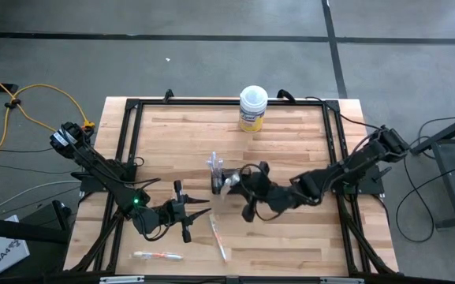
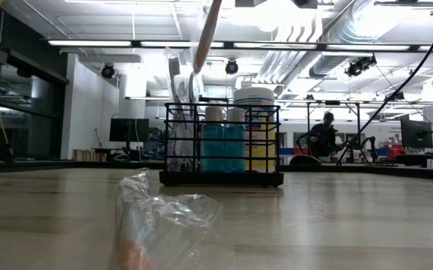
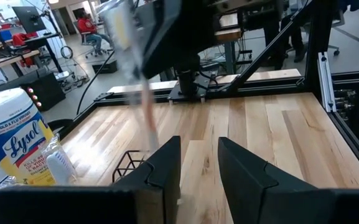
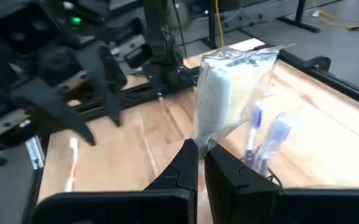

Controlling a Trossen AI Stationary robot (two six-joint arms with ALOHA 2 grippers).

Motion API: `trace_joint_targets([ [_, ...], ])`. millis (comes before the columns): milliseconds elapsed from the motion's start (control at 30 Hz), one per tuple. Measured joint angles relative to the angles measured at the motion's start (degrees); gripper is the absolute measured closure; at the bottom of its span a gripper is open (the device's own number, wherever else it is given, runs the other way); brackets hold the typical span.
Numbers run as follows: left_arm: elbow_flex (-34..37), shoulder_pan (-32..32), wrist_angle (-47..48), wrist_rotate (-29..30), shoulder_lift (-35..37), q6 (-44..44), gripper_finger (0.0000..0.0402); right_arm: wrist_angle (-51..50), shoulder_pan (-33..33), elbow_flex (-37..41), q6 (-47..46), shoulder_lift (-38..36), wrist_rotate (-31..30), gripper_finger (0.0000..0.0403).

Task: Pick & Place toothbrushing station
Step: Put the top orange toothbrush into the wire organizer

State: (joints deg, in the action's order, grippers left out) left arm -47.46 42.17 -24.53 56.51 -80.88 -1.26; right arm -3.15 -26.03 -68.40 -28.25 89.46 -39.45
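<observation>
The black wire-mesh holder [image 1: 221, 181] stands upright near the middle of the wooden surface [image 1: 290, 150]. In the low view it carries 2 teal white-capped tubes [image 2: 224, 142] and wrapped toothbrushes [image 2: 177, 90].

The right gripper [image 1: 232, 183] is above the holder, on the side toward the right arm. Its jaws are clenched on a toothbrush in clear wrap [image 4: 226, 93], which is held above the holder.

The left gripper [image 1: 198, 213] hovers near the front of the surface, its jaws released and holding nothing.

A second wrapped toothbrush [image 1: 218, 237] lies flat between the left gripper and the front edge. A third wrapped toothbrush [image 1: 158, 255] lies at the front-left corner. A white-lidded yellow tub [image 1: 252, 108] stands at the far edge, well apart from the holder.
</observation>
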Motion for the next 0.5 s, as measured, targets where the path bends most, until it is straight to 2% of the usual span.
trace_joint_targets([
  [133, 0.0, 0.0, 0.0, 0.03, 0.0, 0.0, 0.03, -1.77, 1.98, 0.01, 0.81, -2.29, 2.44, 0.0399],
  [367, 0.0, 0.41, 0.0, 0.17, 0.0, 0.0, 0.03, -12.66, 2.3, 0.0, -1.95, -6.65, -4.09, 0.0399],
  [500, 0.0, 0.42, 0.0, 0.17, 0.0, 0.01, 0.03, -15.3, 2.3, -0.01, -3.3, -6.66, -4.51, 0.0399],
])
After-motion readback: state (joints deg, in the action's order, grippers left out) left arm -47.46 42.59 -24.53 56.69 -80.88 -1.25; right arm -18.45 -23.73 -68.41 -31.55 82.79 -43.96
